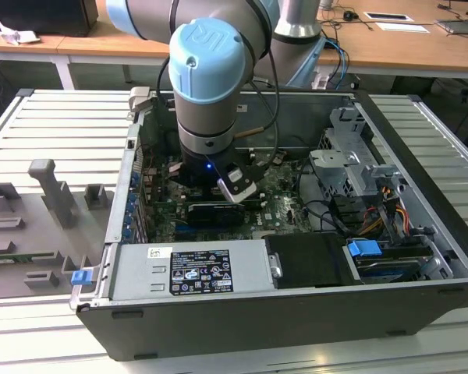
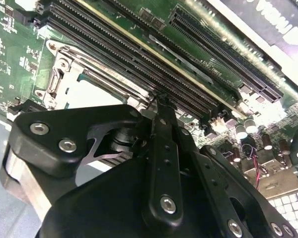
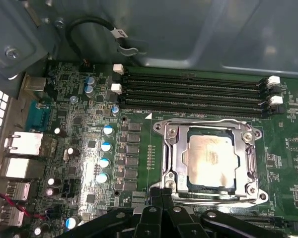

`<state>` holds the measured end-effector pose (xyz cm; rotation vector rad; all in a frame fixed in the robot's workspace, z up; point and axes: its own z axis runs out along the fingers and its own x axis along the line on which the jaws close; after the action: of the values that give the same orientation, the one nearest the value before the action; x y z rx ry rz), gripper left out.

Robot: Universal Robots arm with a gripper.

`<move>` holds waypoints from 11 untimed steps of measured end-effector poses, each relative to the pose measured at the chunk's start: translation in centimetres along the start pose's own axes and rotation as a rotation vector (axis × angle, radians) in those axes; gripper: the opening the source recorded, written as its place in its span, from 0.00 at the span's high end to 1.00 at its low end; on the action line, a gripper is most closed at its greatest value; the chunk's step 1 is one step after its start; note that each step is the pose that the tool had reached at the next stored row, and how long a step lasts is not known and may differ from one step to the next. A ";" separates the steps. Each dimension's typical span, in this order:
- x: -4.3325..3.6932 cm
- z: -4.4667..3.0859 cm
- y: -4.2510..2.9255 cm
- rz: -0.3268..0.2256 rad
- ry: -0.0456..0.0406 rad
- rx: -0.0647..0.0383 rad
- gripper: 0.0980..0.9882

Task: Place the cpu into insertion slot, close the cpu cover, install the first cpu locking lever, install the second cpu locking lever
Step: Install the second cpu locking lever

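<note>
Arm [image 1: 207, 86] bends down from upper frame in exterior view, wrist vertical, blue-capped joint toward camera, blue light lit at wrist base. Claw [image 3: 161, 191] points straight down, black fingers [image 2: 161, 116] pressed together at tips in both wrist views.

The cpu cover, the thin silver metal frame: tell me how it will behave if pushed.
The thin silver metal frame plate looks stiff but bendable, being thin. It lies flat around the silvery-beige square chip, so it likely pivots rather than slides.

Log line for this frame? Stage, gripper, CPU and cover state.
stage: levers | black gripper: at socket edge | silvery-beige square cpu: seated in black insertion slot | silver metal cpu cover: closed
</note>
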<state>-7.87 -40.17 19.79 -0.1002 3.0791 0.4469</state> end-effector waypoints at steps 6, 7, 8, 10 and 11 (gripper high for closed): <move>0.08 0.25 0.18 0.000 -0.0002 -0.003 0.99; 0.10 0.14 0.22 0.000 -0.0005 -0.003 0.99; 0.15 0.03 0.26 0.000 -0.0004 -0.003 0.99; 0.25 -0.48 0.41 0.000 -0.0002 -0.003 0.99; 0.26 -0.62 0.45 0.000 -0.0002 -0.003 0.99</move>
<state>-8.17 -39.93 20.51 -0.1003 3.0784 0.4514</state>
